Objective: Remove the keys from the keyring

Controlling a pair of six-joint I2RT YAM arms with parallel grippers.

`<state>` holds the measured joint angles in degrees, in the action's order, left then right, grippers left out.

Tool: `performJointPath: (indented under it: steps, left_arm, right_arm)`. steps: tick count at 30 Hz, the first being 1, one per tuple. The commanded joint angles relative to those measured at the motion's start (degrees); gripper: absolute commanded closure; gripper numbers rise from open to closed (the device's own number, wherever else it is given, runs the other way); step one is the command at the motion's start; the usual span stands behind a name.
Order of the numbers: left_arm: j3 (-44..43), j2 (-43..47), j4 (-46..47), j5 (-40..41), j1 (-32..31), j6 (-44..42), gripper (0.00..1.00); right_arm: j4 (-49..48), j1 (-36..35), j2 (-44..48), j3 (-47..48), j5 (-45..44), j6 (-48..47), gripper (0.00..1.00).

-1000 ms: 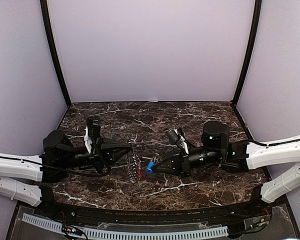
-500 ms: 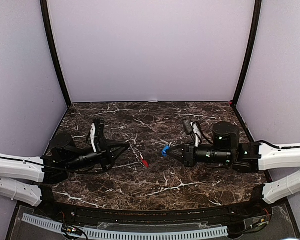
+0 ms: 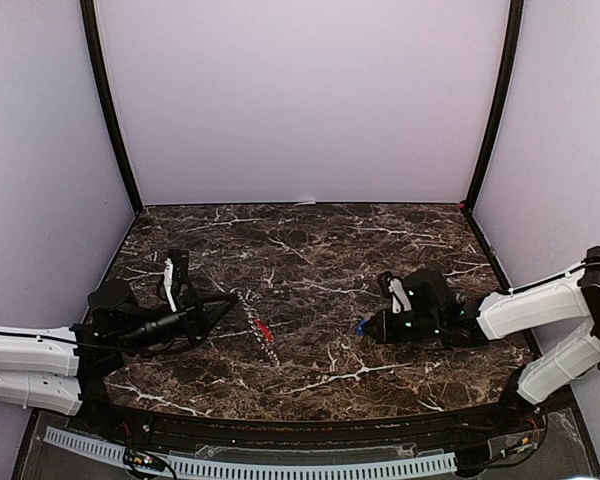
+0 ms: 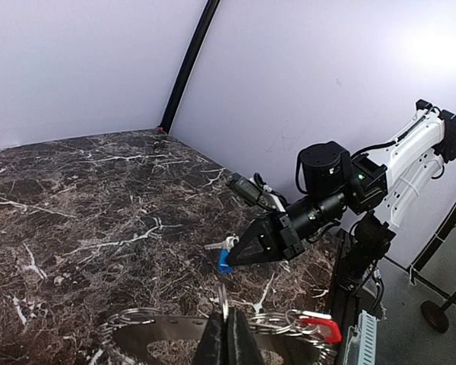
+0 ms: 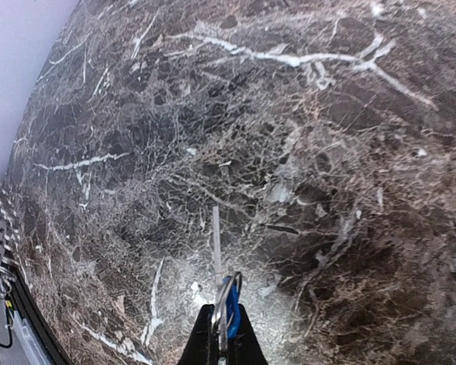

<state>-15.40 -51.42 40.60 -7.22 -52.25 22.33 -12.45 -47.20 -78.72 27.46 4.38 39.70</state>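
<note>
Dark marble table [image 3: 310,240], filling the lower half of the overhead view. Toothed grey keyring [image 3: 271,350], left of centre and seen edge-on, is pinched between the closed jaws of the left gripper [image 3: 234,301], with the red key [image 3: 263,328] on it. Right of centre and well apart from the ring, the blue key [image 3: 361,325] is clamped in the right gripper [image 3: 367,326].

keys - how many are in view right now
2. The blue key is pinched in the right hand, clear of the ring. The red key hangs at the ring, which the left hand grips. No others show.
</note>
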Motion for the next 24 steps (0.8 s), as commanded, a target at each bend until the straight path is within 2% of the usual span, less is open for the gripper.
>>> performJointPath:
  steps: [1,4,8,16,20,24]
  left_arm:
    - [2.56,4.25,3.98,-2.51,0.39,1.99,1.0]
    - [3.47,6.19,3.47,-3.88,0.39,2.24,1.0]
    - [3.71,8.29,1.3,-3.65,0.39,2.73,1.0]
    - [2.65,9.29,-2.33,-1.86,0.39,3.45,1.0]
    - [0.87,7.74,-3.68,-3.06,0.39,3.49,1.0]
    - [-0.33,5.46,-3.02,-5.19,0.39,3.82,1.0]
  right_arm:
    - [-6.34,0.37,-4.67,3.78,4.19,0.38,1.0]
    - [-6.11,0.35,-7.08,5.2,3.49,-0.26,0.99]
    - [-5.75,0.37,-8.99,5.43,2.67,-0.22,0.91]
    - [-4.22,0.6,-9.32,5.85,0.93,-0.75,0.83]
    - [-2.49,0.68,-7.96,6.41,-1.05,-2.24,0.73]
    - [-3.22,0.71,-4.44,5.92,-0.9,-3.93,0.58]
